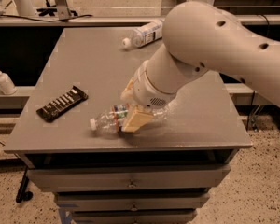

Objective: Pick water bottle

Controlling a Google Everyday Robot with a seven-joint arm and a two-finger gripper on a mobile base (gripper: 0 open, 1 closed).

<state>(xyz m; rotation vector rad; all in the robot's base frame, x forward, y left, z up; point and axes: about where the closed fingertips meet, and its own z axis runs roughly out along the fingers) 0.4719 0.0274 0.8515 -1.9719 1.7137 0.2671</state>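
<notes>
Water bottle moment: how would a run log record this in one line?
stage: grasp | gripper: down over water bottle | water bottle: lying on table, cap pointing left | lifted: not yet

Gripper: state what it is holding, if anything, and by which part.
Cannot be told. The gripper is down at the water bottle, which lies on the table, at its body just behind the label band; no lift shows.
</notes>
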